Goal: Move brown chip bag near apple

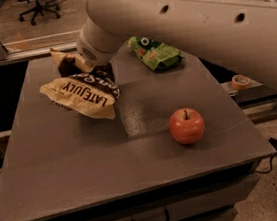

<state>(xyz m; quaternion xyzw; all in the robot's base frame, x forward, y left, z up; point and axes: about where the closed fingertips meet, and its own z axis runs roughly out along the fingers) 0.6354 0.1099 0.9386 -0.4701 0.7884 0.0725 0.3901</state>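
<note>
The brown chip bag (82,92), cream and dark brown with "LATE JULY" lettering, is at the back left of the grey table (74,160). My gripper (95,71) sits at the end of the big white arm, on the bag's upper right part. It is shut on the bag, and the fingers are mostly hidden behind the wrist and the bag's folds. The red-orange apple (186,125) stands upright on the table, to the right of and nearer than the bag, a clear gap apart.
A smaller green chip bag (155,53) lies at the table's back right, just under the arm. The white arm (204,29) spans the upper right. A tape roll (239,81) lies on a lower surface beyond the right edge. Office chairs stand far behind.
</note>
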